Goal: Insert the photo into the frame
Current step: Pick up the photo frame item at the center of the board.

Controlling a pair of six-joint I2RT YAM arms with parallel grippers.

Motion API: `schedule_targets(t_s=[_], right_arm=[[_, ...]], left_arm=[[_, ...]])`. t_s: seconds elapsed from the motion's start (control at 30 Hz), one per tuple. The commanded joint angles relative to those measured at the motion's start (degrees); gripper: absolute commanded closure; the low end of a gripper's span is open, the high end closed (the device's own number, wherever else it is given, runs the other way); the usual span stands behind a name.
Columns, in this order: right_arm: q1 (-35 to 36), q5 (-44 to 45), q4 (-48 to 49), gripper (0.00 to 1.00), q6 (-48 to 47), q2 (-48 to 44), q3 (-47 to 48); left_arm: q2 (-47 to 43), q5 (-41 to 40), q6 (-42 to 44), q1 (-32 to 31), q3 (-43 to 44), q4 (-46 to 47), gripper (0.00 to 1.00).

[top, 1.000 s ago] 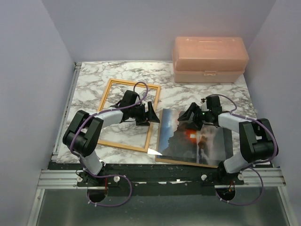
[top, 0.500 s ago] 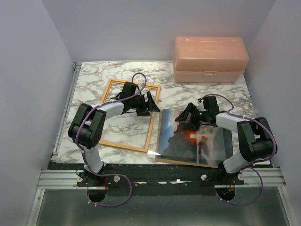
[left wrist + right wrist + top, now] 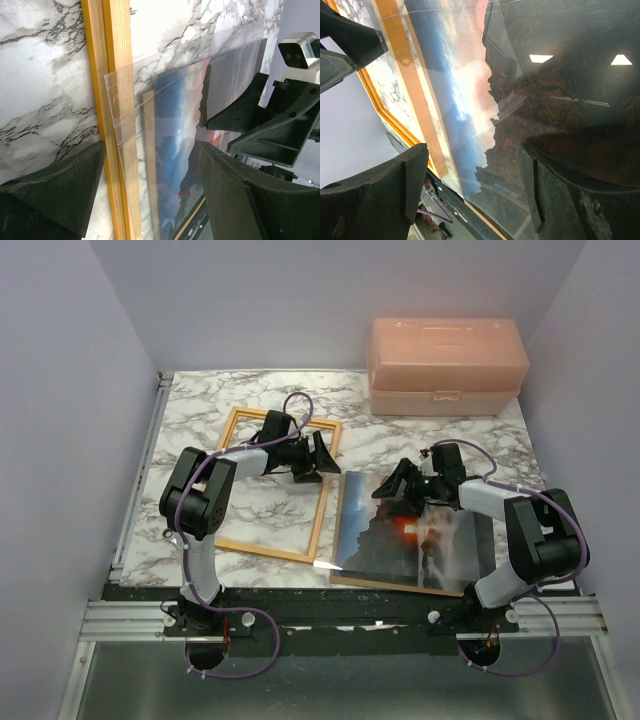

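One photo, one frame, one clear sheet, one pink box.

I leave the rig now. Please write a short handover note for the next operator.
Left gripper: open, holding nothing, low over the right rail of the frame.
Right gripper: open, empty, over the far end of the photo.
The frame lies flat, nothing in it.
The photo lies right of it on the backing board, under the clear sheet, whose corner overlaps the frame.
Done: nothing.
To do: free the photo, lay it in the frame.
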Motion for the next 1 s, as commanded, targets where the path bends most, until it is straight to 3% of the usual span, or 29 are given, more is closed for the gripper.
schedule_targets(t_s=[0.0,0.5,0.8,0.97], right_arm=[[1.15,3.95,-9.12,0.20,-3.04,3.01,-2.90],[1.13,2.91,-8.60,0.20,-3.31,3.12,-2.99],[1.15,2.21,-8.86,0.20,-3.45,2.73,-2.60],[1.14,1.58,-8.95,0.20,-3.36,1.95,-2.23]], left_arm=[[-0.68,3.54,-0.95,0.41,-0.01,4.54,0.25],[-5.08,7.74,-4.69,0.37,-5.48,13.82,0.29],[-2.18,9.43,-6.09,0.03,-6.23,16.07,0.30],[-0.18,9.41,-5.90,-0.38,-6.18,15.79,0.36]])
